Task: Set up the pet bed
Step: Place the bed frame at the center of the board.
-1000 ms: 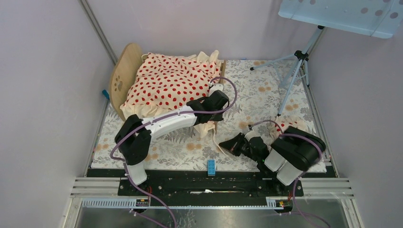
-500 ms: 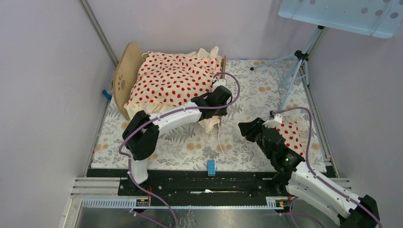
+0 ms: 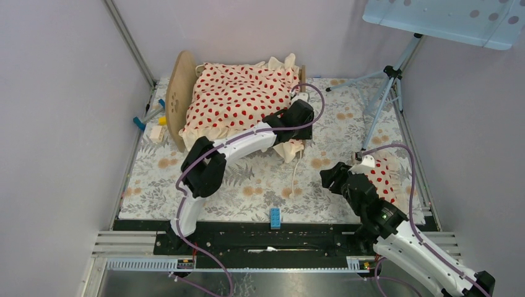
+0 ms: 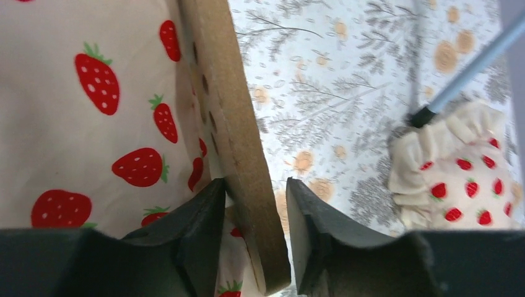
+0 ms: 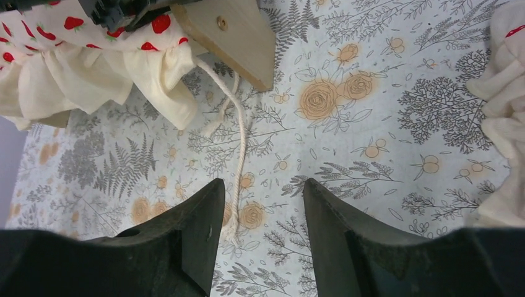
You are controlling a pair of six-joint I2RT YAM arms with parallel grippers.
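The pet bed (image 3: 179,93) stands at the back of the floral mat, its light-wood frame covered by a cream red-dotted blanket (image 3: 241,102). My left gripper (image 3: 296,127) straddles the bed's right end board (image 4: 238,136). In the left wrist view my left gripper (image 4: 255,185) is open. One finger lies against the board and a gap shows at the other finger. My right gripper (image 3: 327,179) hovers over the mat beside the small dotted pillow (image 3: 381,176). In the right wrist view my right gripper (image 5: 263,185) is open, with nothing between the fingers.
A white cord (image 5: 238,167) trails from the bed's corner across the mat. A tripod (image 3: 384,93) stands at the back right. Small toys (image 3: 155,124) lie by the left wall. A blue block (image 3: 274,217) sits on the front rail.
The bed has slid toward the back right with my left gripper, uncovering toys at the left. Left jaws have loosened on the end board. My right arm swung out and its gripper opened.
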